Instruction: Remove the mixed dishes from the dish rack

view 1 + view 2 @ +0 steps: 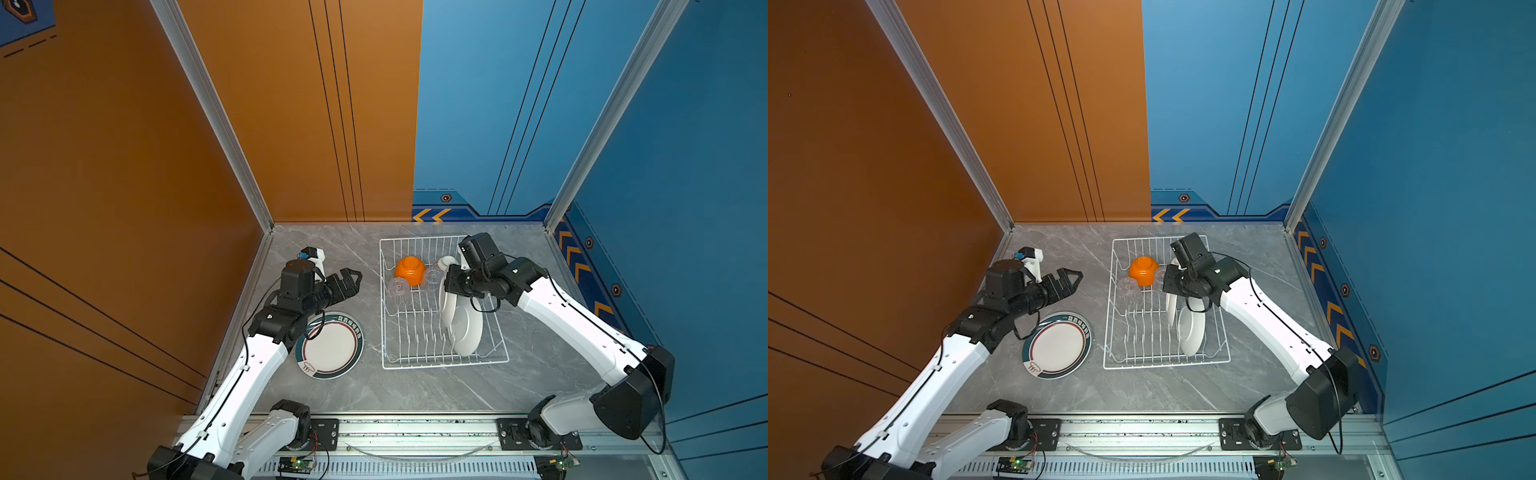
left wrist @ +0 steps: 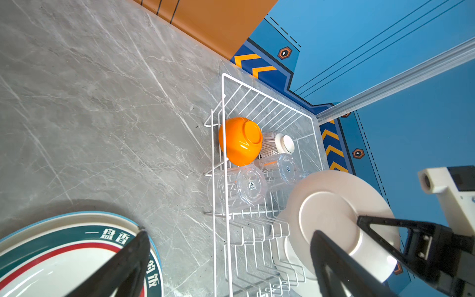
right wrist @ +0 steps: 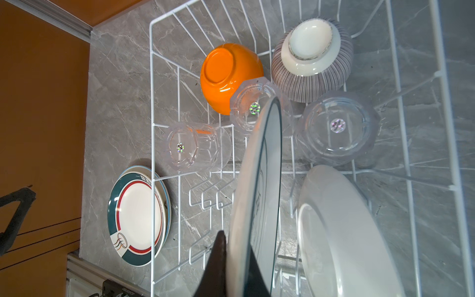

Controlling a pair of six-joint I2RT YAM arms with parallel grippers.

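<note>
Right wrist view: the dish rack (image 3: 152,102) holds most of the load. My right gripper (image 3: 236,267) pinches the rim of one upright plate (image 3: 264,180), and a second plate (image 3: 341,231) leans just beside it. I judge them glazed ceramic: stiff, fairly heavy, slippery and easily chipped, so take the rim deep and lift straight out of the prongs. In a top view my left gripper (image 1: 353,282) hangs with fingers spread near the stacked plates (image 1: 330,347) on the table (image 1: 415,395). Smaller pieces sit upturned in the rack: orange bowl (image 3: 226,74), striped bowl (image 3: 311,64), three cups (image 3: 336,126).
</note>
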